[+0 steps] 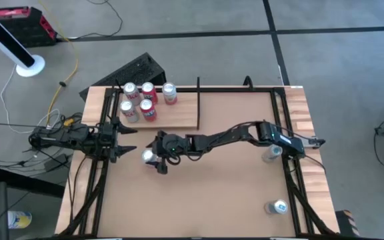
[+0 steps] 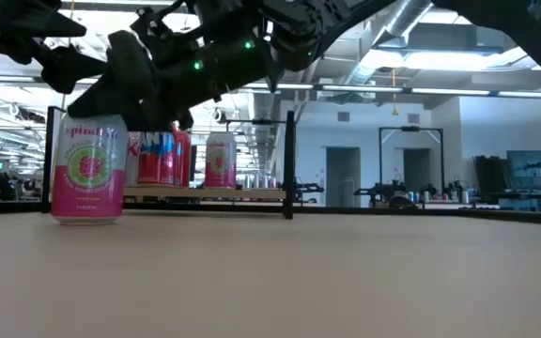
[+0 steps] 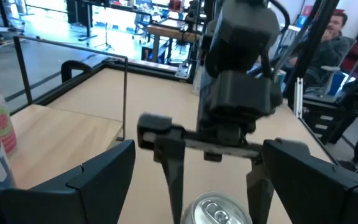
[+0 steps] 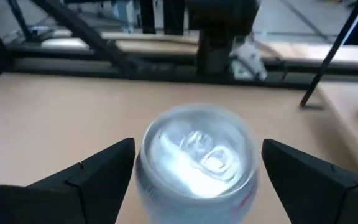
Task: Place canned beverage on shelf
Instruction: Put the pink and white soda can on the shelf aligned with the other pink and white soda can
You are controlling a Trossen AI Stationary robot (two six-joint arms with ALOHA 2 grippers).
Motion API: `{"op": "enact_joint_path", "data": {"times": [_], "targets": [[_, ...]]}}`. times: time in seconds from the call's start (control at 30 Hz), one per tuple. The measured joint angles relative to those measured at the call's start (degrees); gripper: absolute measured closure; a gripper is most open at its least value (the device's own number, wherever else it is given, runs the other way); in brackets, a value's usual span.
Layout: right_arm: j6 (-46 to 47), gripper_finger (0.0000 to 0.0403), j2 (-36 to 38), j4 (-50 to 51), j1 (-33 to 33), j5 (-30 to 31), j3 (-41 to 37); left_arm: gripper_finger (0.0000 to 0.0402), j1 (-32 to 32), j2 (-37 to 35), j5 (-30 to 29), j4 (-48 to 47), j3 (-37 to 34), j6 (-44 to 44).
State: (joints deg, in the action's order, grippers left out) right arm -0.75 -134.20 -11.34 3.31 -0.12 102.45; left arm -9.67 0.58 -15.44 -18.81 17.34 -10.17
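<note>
A pink-and-white beverage can (image 2: 87, 169) stands upright on the brown tabletop, left of centre (image 1: 148, 156). My right gripper (image 4: 197, 149) is open and reaches in from the table's right. Its fingers stand on either side of the can's silver top (image 4: 197, 155) with a gap on each side. The pale wood shelf (image 1: 179, 113) lies at the far left and bears several upright cans (image 1: 147, 100). My left gripper (image 1: 127, 137) waits open at the table's left edge, pointing level at the can.
Two more cans stand on the table at the right (image 1: 272, 153) and near right (image 1: 277, 208). A thin black upright (image 2: 289, 164) marks the shelf's right end. Black frame rails (image 1: 292, 173) run along the table's sides. A person (image 3: 334, 37) sits beyond the table.
</note>
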Motion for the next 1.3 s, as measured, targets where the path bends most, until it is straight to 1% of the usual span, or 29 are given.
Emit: {"op": "enact_joint_path", "data": {"times": [0.2, 0.3, 0.37, 0.5, 0.53, 0.67, 0.93, 1.03, 1.1, 1.2, 1.3], "targets": [[0.7, 0.0027, -0.2, -0.9, -0.1, 0.2, 0.0, 0.0065, 0.0, 0.0, 0.1, -0.3, 0.0, -0.1], [0.7, 0.0036, -0.2, -0.9, -0.1, 0.0, 0.0, 0.0065, 0.0, 0.0, 0.1, -0.3, 0.0, -0.1], [0.7, 0.0051, -0.2, -1.0, -0.1, 0.1, 0.0, 0.0065, 0.0, 0.0, 0.1, -0.3, 0.0, -0.1], [0.9, 0.0099, -0.1, -1.0, -0.1, 0.2, 0.0, 0.0065, 0.0, 0.0, 0.1, -0.6, 0.0, -0.1], [1.0, 0.0105, 0.2, -0.6, -0.1, 0.2, 0.0, 0.0065, 0.0, 0.0, 0.1, -0.9, 0.0, -0.2], [0.9, 0.0106, 2.1, 3.2, -0.1, 0.2, -0.2, 0.0065, 0.0, 0.0, 0.1, -1.7, 0.0, -0.5], [-2.9, 0.0106, 11.3, 12.0, -1.7, 0.5, -0.2, 0.0065, 0.0, 0.0, 0.1, -1.7, 0.0, -0.7], [-4.7, 0.0106, 14.2, 16.0, -2.9, 3.4, -0.1, 0.0065, 0.0, 0.0, 0.1, -1.5, 0.0, -2.1], [-5.1, 0.0106, 15.5, 16.8, -4.1, 4.7, -0.1, 0.0065, 0.0, 0.0, 0.1, -1.4, 0.0, -3.7], [-4.6, 0.0106, 17.0, 19.0, -6.3, 6.1, -0.1, 0.0065, 0.0, 0.0, 0.1, -1.3, 0.0, -5.1], [-3.4, 0.0106, 17.5, 18.6, -8.5, 6.4, -0.9, 0.0065, 0.0, 0.0, 0.1, -1.2, 0.0, -4.6]]}}
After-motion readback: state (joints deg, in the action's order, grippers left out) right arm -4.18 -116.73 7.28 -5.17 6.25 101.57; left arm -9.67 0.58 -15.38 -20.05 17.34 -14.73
